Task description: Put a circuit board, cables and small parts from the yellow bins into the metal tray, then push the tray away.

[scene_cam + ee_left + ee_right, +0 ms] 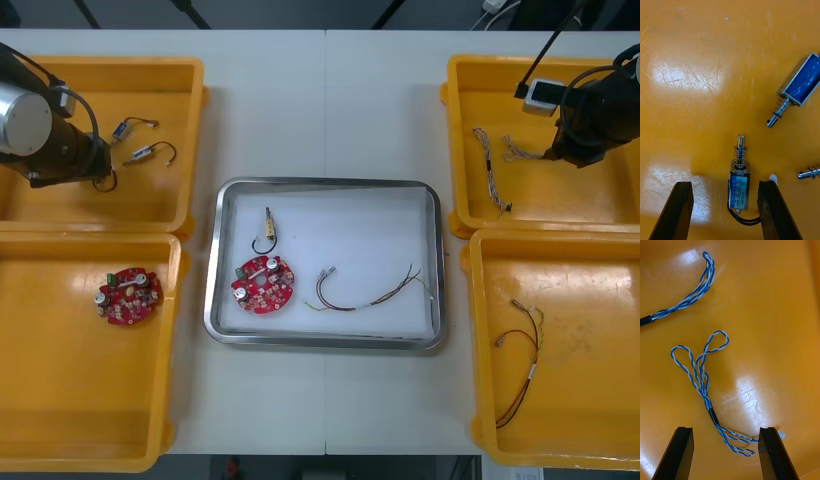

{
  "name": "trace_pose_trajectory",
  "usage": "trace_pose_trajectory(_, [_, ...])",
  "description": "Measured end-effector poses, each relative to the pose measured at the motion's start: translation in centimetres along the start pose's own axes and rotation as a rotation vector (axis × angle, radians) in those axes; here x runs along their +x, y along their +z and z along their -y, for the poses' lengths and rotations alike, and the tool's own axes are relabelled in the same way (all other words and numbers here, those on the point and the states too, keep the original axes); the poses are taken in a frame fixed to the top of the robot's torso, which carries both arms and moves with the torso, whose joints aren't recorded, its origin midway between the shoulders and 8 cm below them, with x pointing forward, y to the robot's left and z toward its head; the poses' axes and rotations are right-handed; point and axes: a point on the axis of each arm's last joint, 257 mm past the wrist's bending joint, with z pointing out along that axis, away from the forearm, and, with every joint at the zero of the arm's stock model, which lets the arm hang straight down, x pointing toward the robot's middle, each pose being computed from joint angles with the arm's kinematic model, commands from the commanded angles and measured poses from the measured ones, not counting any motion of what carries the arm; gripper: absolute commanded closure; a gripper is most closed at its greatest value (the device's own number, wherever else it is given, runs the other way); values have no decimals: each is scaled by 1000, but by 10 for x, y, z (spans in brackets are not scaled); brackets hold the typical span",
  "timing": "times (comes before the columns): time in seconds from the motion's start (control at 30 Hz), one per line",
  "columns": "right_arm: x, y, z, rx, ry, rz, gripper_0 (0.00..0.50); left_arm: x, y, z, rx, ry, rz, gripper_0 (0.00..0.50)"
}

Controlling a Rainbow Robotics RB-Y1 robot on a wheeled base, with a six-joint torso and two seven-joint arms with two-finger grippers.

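On the front view, the left hand (98, 172) hangs over the far-left yellow bin (190, 150), just beside two small metal parts (140, 153) lying on its floor. The right hand (566, 153) is over the far-right yellow bin (530, 205), above the blue and white cables (490, 170). Between the bins on the tabletop (325, 100) sits the metal tray (325, 183), white inside. It holds a red circuit board (264, 285) in its near-left part, a metal part with a black cable (269, 222) just beyond the board, and a red and yellow cable (370, 290) stretched out to the right. A second circuit board (129, 295) lies in the near-left yellow bin (60, 400), and another red and yellow cable (522, 360) in the near-right yellow bin (590, 420). On the right wrist view I see the right hand's fingers (679, 450) spread apart with nothing gripped. The tail of the nearer twisted cable (702, 375) lies on the bin floor between them, close to one finger, and a farther twisted cable (692, 292) lies well beyond. On the left wrist view the left hand is likewise spread wide and empty. A labelled metal part (739, 180) with a spring lies between its fingers (677, 210), untouched, and a blue-bodied part (797, 86) lies off to one side.
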Motion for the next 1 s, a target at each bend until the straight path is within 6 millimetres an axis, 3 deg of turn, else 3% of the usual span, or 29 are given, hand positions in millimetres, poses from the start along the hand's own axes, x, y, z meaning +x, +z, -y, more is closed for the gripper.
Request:
trace_pose_trajectory(0.27, [0, 10, 4, 37, -8, 9, 0, 6, 3, 0, -7, 14, -11, 0])
trace_pose_trajectory(0.63, [21, 28, -10, 16, 7, -30, 0, 12, 7, 1, -14, 31, -21, 0])
trace_pose_trajectory(1.0, [27, 34, -19, -13, 34, -40, 0, 3, 8, 3, -8, 40, 15, 0])
